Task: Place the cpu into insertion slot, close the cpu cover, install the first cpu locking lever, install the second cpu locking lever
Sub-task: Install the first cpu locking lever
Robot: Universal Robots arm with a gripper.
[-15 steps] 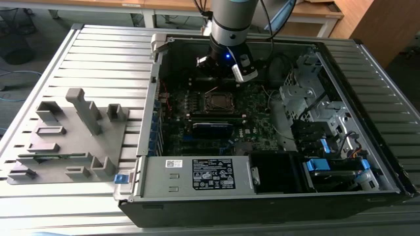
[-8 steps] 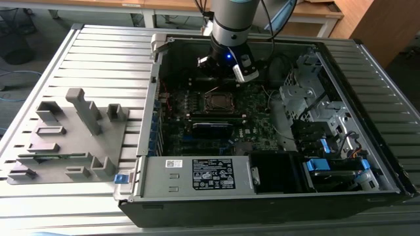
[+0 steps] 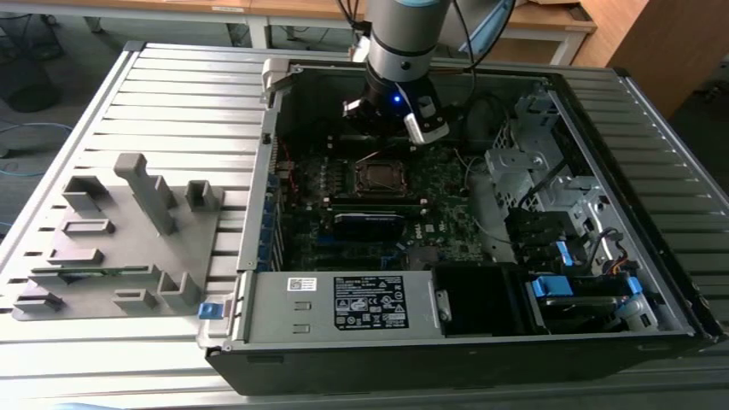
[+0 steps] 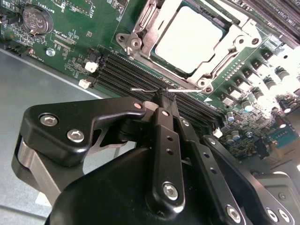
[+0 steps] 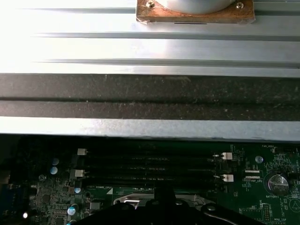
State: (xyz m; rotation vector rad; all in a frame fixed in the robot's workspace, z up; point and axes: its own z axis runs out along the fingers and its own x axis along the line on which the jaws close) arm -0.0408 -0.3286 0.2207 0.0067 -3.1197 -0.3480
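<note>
The dull silver cpu [image 4: 187,40] lies flat under the windowed silvery cpu cover [image 4: 236,43], the gripper [image 4: 165,97] pinched shut at a thin wire lever [image 4: 145,89].

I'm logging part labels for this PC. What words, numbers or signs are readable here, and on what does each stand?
Black-and-white label on the silver power supply box: print too small to read.
Small white barcode sticker on the same box: too small to read.
White lettering on the green motherboard: too small to read.
Round silver coin battery: stamped marks, not legible.
Nothing can be quoted.
</note>
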